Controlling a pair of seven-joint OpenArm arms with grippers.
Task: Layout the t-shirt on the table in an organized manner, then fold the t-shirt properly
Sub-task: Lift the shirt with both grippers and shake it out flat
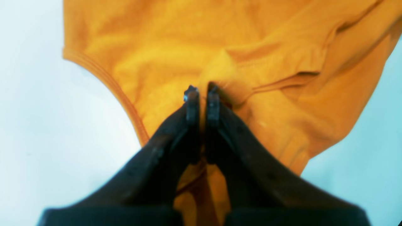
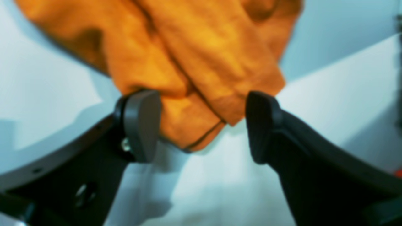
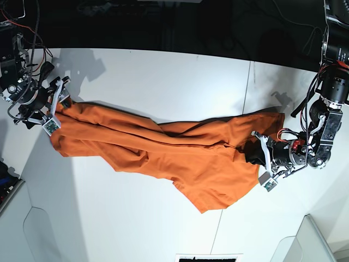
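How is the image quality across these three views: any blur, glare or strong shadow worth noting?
Left wrist view: soft focus, the plain bright orange cloth t-shirt smeared, the large flat white table tinted bluish. Right wrist view: blurrier still, the right gripper and its fingers fuzzy-edged. Base view: sharpest, evenly lit, dark background, soft arm shadows on the table.

The base view looks straight down from high above the table (image 3: 163, 76), while each wrist view peers closely along its own gripper at opposite ends of the t-shirt (image 3: 163, 150).
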